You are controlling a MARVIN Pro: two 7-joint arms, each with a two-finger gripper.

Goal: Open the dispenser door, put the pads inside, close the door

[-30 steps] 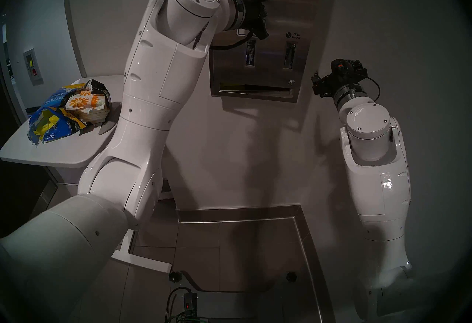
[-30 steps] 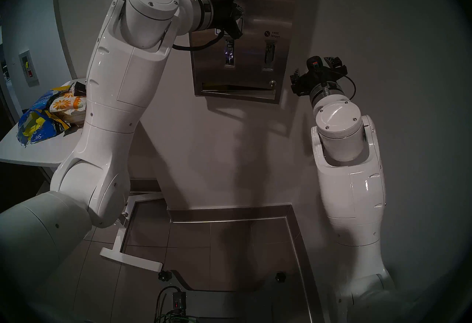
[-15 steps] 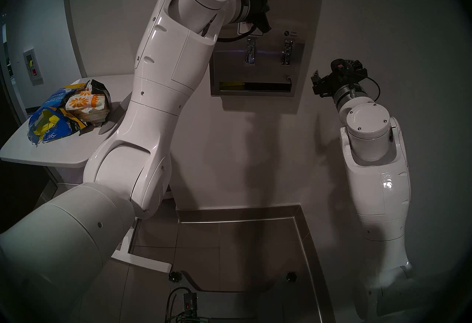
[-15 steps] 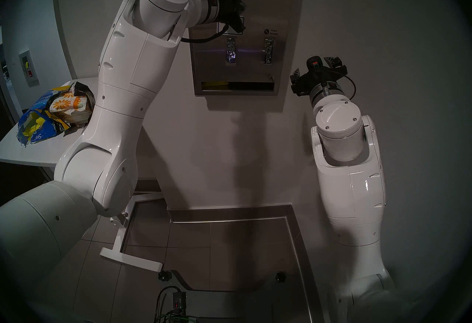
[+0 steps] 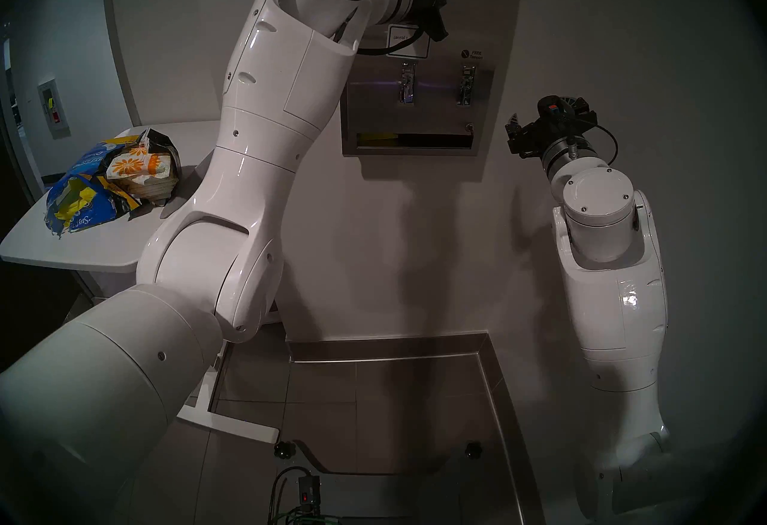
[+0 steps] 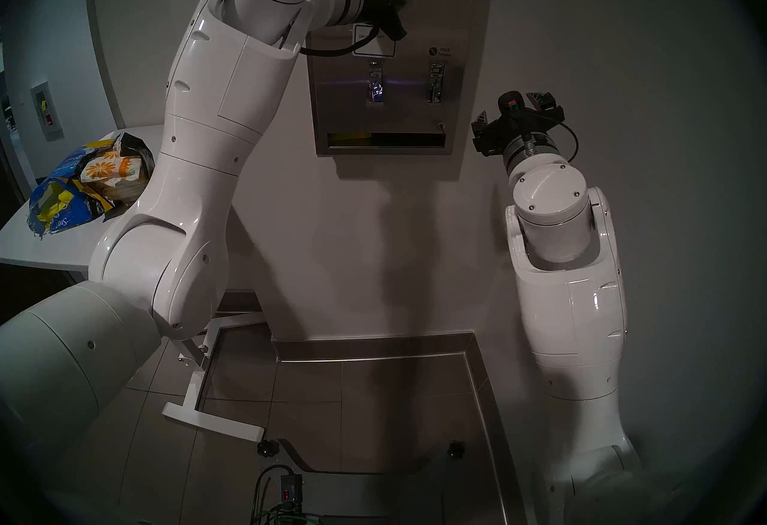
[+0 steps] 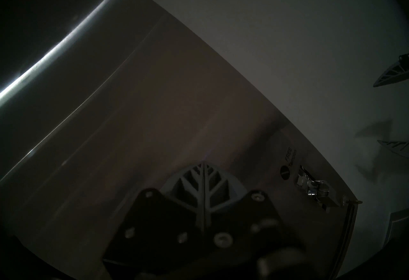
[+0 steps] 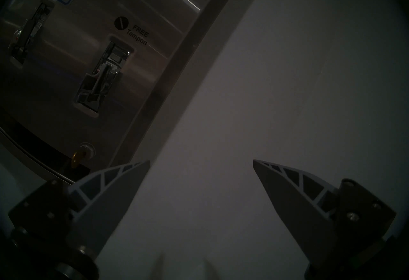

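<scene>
Near: floor, plus a white table (image 5: 62, 250) on the left carrying a torn blue-yellow bag (image 5: 83, 200) with flower-print pads (image 5: 137, 169) stacked against it.

Right gripper (image 8: 201, 163) is released, fingers (image 8: 124, 175) spread wide with nothing between them. It hangs level in front of the bare wall, just right of the dispenser's lower corner, not touching it.

Left gripper (image 7: 204, 165) is clenched, fingers (image 7: 194, 182) pressed flat together, empty. It's up high against the door (image 5: 373, 109), tips beside the blue-bordered label (image 5: 409, 40). Contact with the steel: can't tell from these views.

Far: dispenser (image 6: 460, 34) on the wall. Door sits flush, closed. Both chrome levers (image 5: 407, 82) show through their slots, "FREE Tampon" mark over the right one. Lock (image 8: 87, 147) at lower right has a brass key (image 8: 76, 158) in it. One yellow pad (image 5: 375, 137) lies in the left end of the bottom slot (image 5: 436, 140).
</scene>
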